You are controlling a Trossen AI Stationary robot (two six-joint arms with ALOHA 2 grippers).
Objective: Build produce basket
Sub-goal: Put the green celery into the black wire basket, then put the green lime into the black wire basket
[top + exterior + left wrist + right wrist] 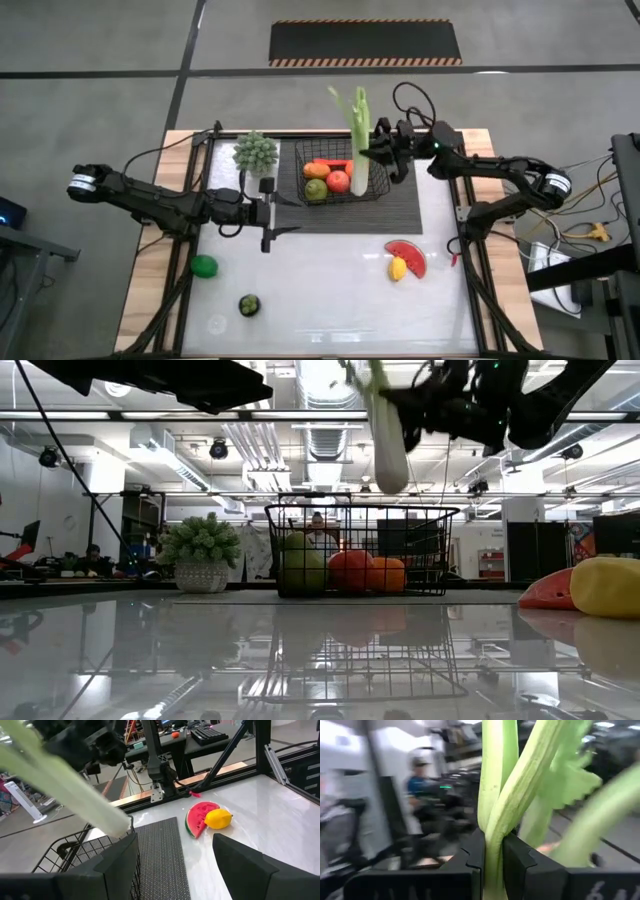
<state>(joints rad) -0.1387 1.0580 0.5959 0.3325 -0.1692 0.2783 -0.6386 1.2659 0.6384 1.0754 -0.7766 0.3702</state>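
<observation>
The black wire basket stands on the dark ribbed mat. It holds a green apple, a red apple, an orange and a carrot. My right gripper is shut on the long celery over the basket's right part. The celery's white end hangs just above the rim. My left gripper is open, left of the basket. The watermelon slice, lemon, lime and dark round fruit lie on the table. My right gripper pinches the celery's stalk about midway along, between its two fingers. The fingers come from the table's right side and lie across the stalk. The celery is lifted clear and steeply tilted, white end down over the basket and leafy top toward the far edge.
A small potted green plant stands at the mat's far left corner, close to the basket. The watermelon slice and lemon lie together right of centre. Bare white tabletop stretches along the near side. A black-and-striped floor mat lies beyond the table.
</observation>
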